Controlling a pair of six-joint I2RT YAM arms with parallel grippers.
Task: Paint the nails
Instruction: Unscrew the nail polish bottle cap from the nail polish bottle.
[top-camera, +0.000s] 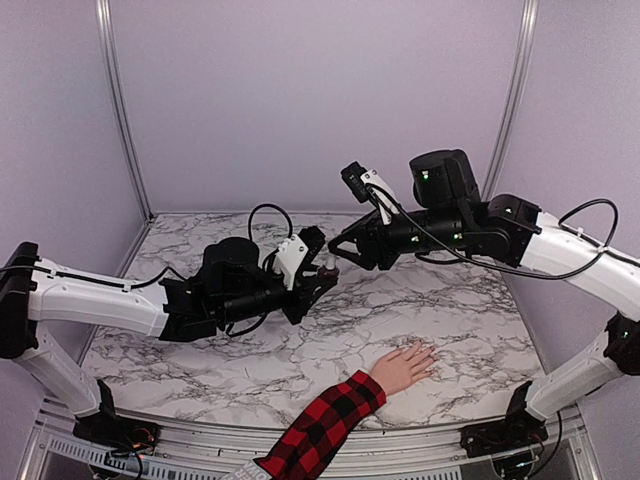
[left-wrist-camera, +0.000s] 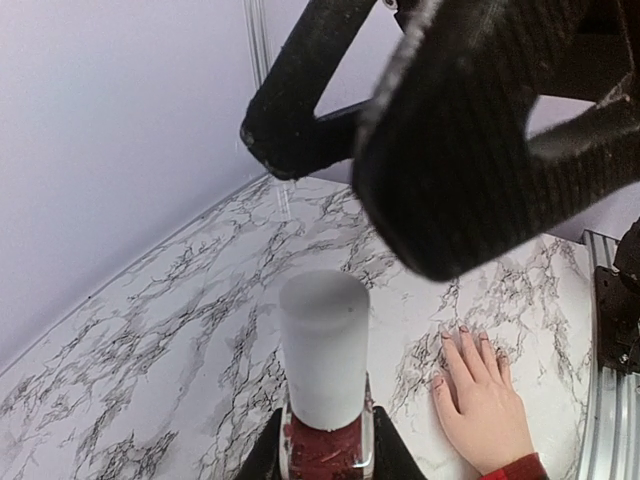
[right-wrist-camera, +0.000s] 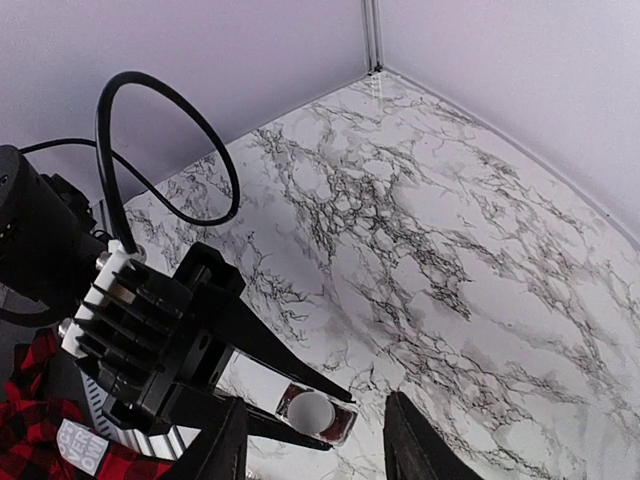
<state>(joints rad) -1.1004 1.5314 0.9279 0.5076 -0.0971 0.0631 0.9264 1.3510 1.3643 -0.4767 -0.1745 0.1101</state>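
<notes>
Nearest us, at the table's front edge, the plaid sleeve (top-camera: 322, 425) comes in and the hand (top-camera: 405, 367) lies palm down on the marble table (top-camera: 450, 310), fingers spread a bit, prob. so each of the nails (left-wrist-camera: 463, 329) faces up and a brush can reach it. The nails are clear enough for us to tell that no dark-red polish is on them. Further in, well apart from the hand, the L gripper (top-camera: 322, 278) is clamped on the polish bottle (left-wrist-camera: 325, 455). It grips the dark-red glass low down & keeps it upright, which leaves the white cap (left-wrist-camera: 323, 345) free on top. We read that as a hold for unscrewing: one arm steadies, the other turns. Just beyond, the R gripper (top-camera: 338, 248) hangs over the cap w/ jaws apart and nothing in them, lined up approx. above it but not touching it, from what the wrist views show. The cap is on, so no brush is out yet, and we judge the task at its opening step. Behind both arms the marble runs to the lilac back walls (top-camera: 320, 100).
</notes>
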